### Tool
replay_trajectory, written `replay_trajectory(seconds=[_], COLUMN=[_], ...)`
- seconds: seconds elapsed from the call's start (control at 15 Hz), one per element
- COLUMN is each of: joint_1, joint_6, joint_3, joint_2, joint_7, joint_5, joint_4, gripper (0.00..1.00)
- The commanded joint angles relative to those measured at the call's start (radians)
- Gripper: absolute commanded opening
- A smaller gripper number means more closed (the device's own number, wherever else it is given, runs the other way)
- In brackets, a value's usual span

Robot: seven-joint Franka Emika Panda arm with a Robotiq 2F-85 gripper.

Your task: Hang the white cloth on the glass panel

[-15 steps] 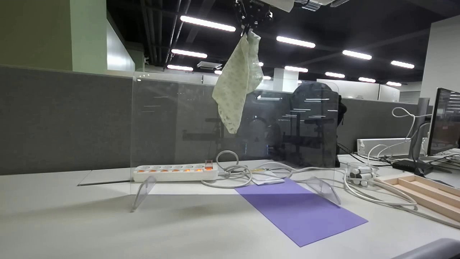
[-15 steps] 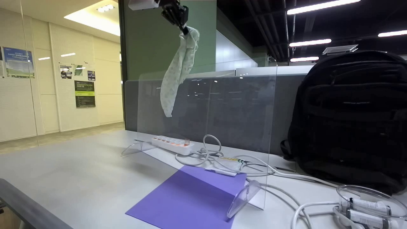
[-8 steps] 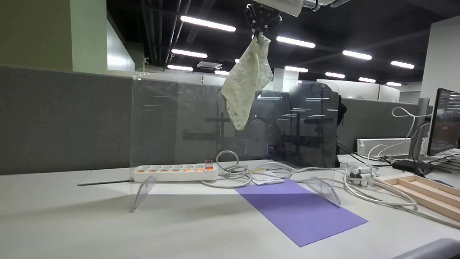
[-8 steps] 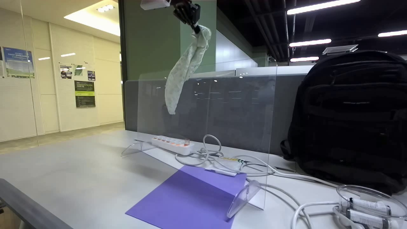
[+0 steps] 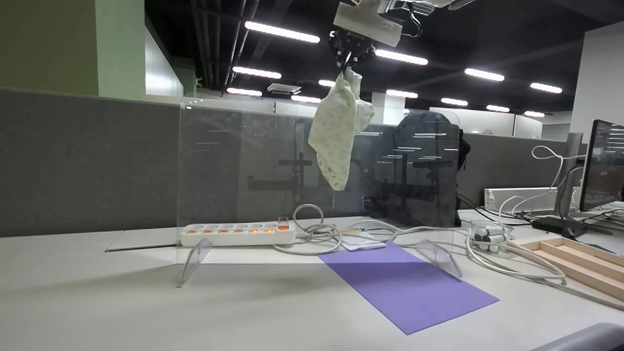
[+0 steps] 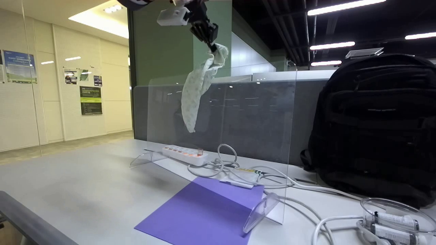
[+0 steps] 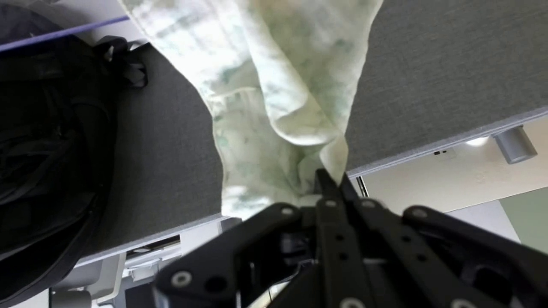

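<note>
The white cloth (image 5: 334,134) hangs at the upper middle of the frame in both exterior views, pinched near its top by the jaws. In the wrist view they enter from the bottom, almost together, with a fold of the fabric caught at their tips. The cloth's lower part overlaps the upper area of the glass panel (image 5: 214,151); whether the two touch cannot be told.

The panel stands upright on the table (image 5: 97,302) on two clear feet (image 5: 195,262), one at the lower left, the other right of center and overlapping a purple sheet (image 5: 409,292). That sheet runs beneath the panel's lower edge. Seen through the panel, a white power strip (image 5: 238,236) lies toward its lower left, with looped white cable (image 5: 324,237) to the right and a small packet (image 6: 242,175) among the loops. A grey partition (image 5: 87,161) rises beyond.

In an exterior view a black backpack (image 6: 374,136) fills the right side; at the lower right corner a clear round container (image 6: 385,199) holds white-labelled cylinders (image 6: 396,220). A wooden tray (image 5: 575,258) lies at the right edge in an exterior view, below a monitor (image 5: 604,165).
</note>
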Motion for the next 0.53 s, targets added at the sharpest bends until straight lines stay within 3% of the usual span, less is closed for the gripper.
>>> replay_trajectory(seconds=[0.0,0.47], joint_1=[-0.015,-0.028], joint_6=[-0.027,-0.041], joint_3=[0.013,-0.005], joint_2=[0.061,0.145], joint_7=[0.047,0.078], joint_5=[-0.023,-0.035], joint_4=[0.067,0.095], gripper=[0.0,0.0])
